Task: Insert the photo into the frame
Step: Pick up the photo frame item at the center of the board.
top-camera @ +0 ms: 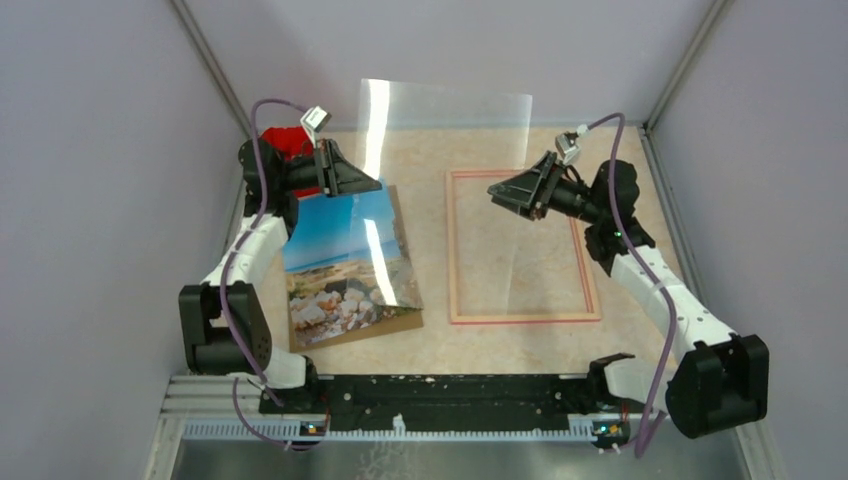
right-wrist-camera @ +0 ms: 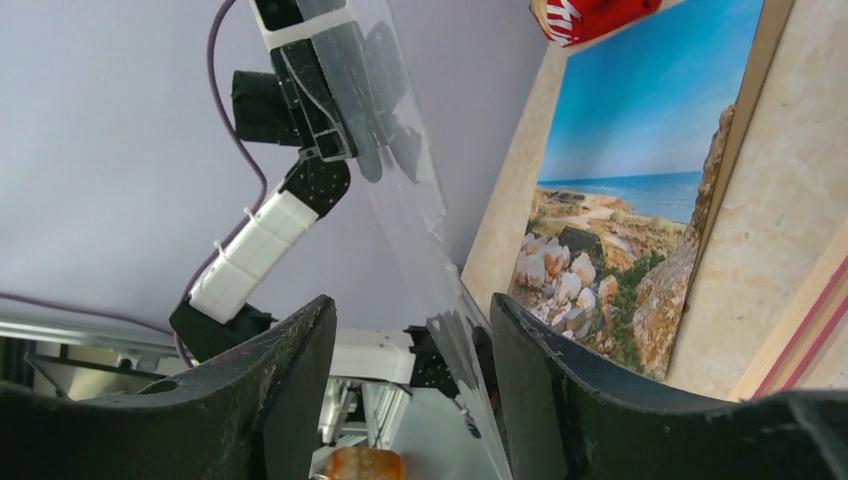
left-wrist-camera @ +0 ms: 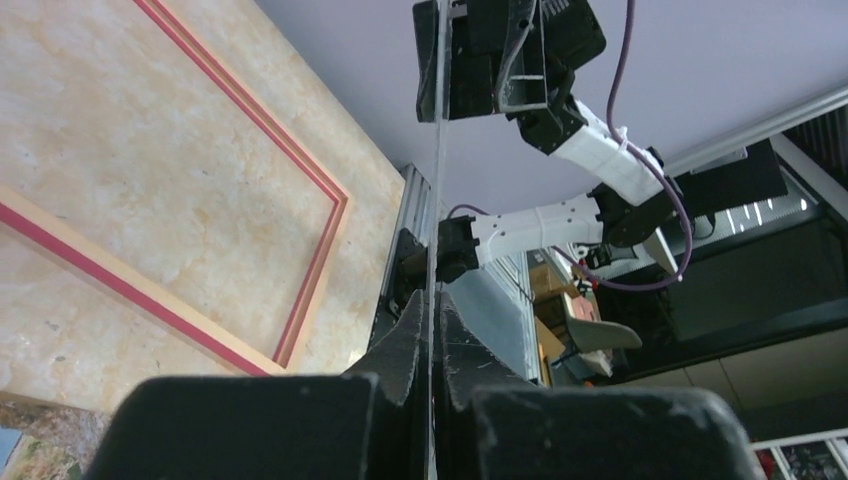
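The photo (top-camera: 345, 260) lies face up on a brown backing board (top-camera: 400, 322) at the left of the table. It also shows in the right wrist view (right-wrist-camera: 640, 200). The pink frame (top-camera: 452, 250) lies flat at centre right, its rails visible in the left wrist view (left-wrist-camera: 316, 275). My left gripper (top-camera: 365, 182) is shut on the edge of a clear pane (top-camera: 450, 180), held upright above the table and seen edge-on (left-wrist-camera: 437, 150) between its fingers (left-wrist-camera: 434, 330). My right gripper (top-camera: 500, 195) is open, with the pane's other edge (right-wrist-camera: 400, 180) between its spread fingers (right-wrist-camera: 412, 310).
A red object (top-camera: 280, 142) sits at the back left corner behind the left arm and shows in the right wrist view (right-wrist-camera: 590, 15). Grey walls close in the table on three sides. The arms' black base rail (top-camera: 440, 390) runs along the near edge.
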### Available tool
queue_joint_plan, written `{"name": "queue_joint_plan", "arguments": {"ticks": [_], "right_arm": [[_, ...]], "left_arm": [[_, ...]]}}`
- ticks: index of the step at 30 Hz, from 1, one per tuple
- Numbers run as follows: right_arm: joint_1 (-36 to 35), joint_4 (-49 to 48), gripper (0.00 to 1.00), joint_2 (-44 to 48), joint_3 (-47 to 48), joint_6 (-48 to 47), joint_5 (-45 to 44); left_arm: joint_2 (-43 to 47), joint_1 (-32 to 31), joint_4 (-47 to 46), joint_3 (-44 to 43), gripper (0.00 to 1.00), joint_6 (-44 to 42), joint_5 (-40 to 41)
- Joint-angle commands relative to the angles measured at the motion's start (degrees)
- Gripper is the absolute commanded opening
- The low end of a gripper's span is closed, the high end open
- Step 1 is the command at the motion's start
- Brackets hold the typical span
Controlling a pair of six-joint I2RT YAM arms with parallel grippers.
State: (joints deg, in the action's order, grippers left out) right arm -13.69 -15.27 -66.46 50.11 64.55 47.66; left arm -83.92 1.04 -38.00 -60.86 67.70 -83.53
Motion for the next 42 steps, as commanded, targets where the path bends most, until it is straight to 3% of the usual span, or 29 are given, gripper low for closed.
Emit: {"name": "queue_joint_plan", "arguments": {"ticks": [1,9,14,27,29,31,33,34,38,39,42], "right_arm": [[0.29,-6.98,0.58,-0.16,0.05,2.06,0.38],[-1.44,-15.40,0.50,-2.68,-3.58,7.81,1.77],[-3.26,-15.05,0.43,-4.15,-2.54,8.18,3.15],[-3.22,-10.52,0.47,-4.05,-0.58,5.30,8.52],[-3.24,-11.94,0.37,-4.71,-0.77,5.99,9.60],[-3.03,-10.75,0.12,-5.38,-0.25,5.40,10.44],[-2.50,-7.32,0.00,-6.04,1.51,3.92,11.33],[-1.99,-5.23,0.00,-6.13,2.48,2.70,11.54],[2.23,2.88,0.00,-4.96,7.51,-2.28,10.45],[3.64,4.96,0.00,-4.79,9.45,-3.19,10.44],[8.26,13.42,0.00,-4.57,14.27,-7.63,9.75]], "left_arm": [[3.48,-0.12,-7.88,1.70,0.00,5.72,7.78],[4.79,-0.15,-7.82,5.22,0.00,7.28,13.91],[4.71,-0.05,-3.31,5.82,0.00,5.31,16.09],[2.79,0.72,0.23,3.99,0.00,3.68,16.55],[2.77,0.72,0.47,4.12,0.00,3.46,16.88],[2.51,0.65,0.69,3.98,0.00,2.56,16.76],[1.81,0.51,3.55,2.52,0.00,-0.68,16.08],[1.38,0.40,8.40,0.66,0.10,-5.00,15.90],[-1.12,-0.78,35.96,-8.47,0.89,-29.26,20.22],[-2.13,-0.78,41.04,-10.22,0.97,-33.82,21.14],[-5.10,-2.28,51.11,-13.68,0.98,-44.34,24.15]]}}
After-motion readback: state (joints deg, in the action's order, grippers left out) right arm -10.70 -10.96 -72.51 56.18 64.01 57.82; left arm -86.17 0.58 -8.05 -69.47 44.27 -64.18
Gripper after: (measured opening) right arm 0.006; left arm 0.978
